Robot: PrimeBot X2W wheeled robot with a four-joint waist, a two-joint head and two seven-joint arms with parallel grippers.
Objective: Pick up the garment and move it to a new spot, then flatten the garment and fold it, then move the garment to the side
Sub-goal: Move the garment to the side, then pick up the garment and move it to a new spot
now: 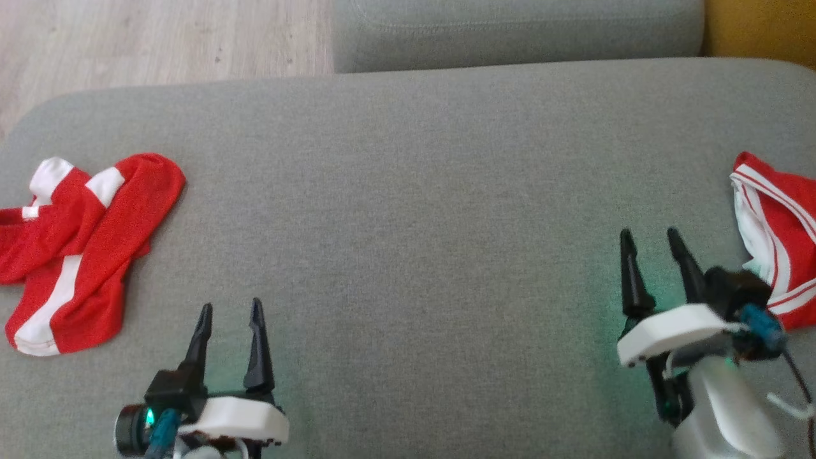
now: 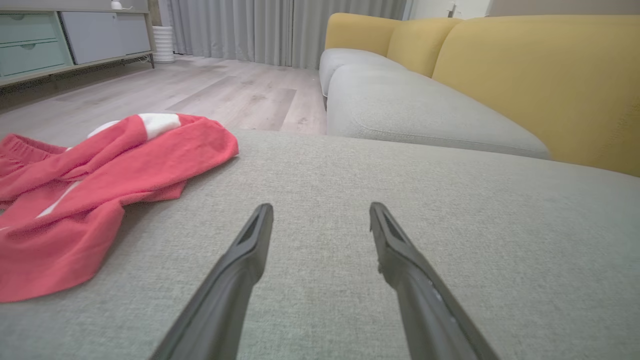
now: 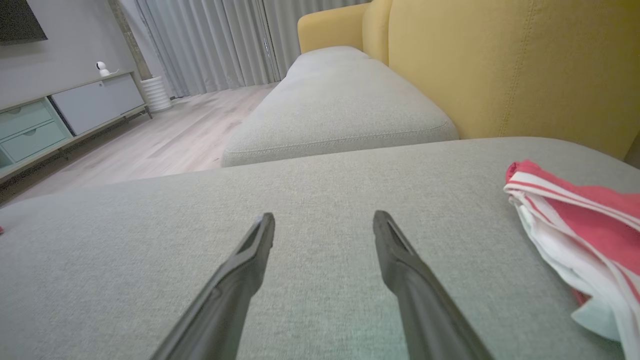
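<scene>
Holding the left hand spread wide and empty, low over the grey sofa seat, fingers pointing across bare fabric. Holding the right hand equally wide, gripping nothing, just beside the folded garment lying at the seat's right edge. Judging that red-and-white piece as looking folded and set to the side, so probably finishing one round there. Seeing the crumpled garment lying bunched near the left edge, apart from the left hand, apparently needing everything: lifting, moving, flattening, folding, setting aside. Expecting a reach leftward as the likely next move.
</scene>
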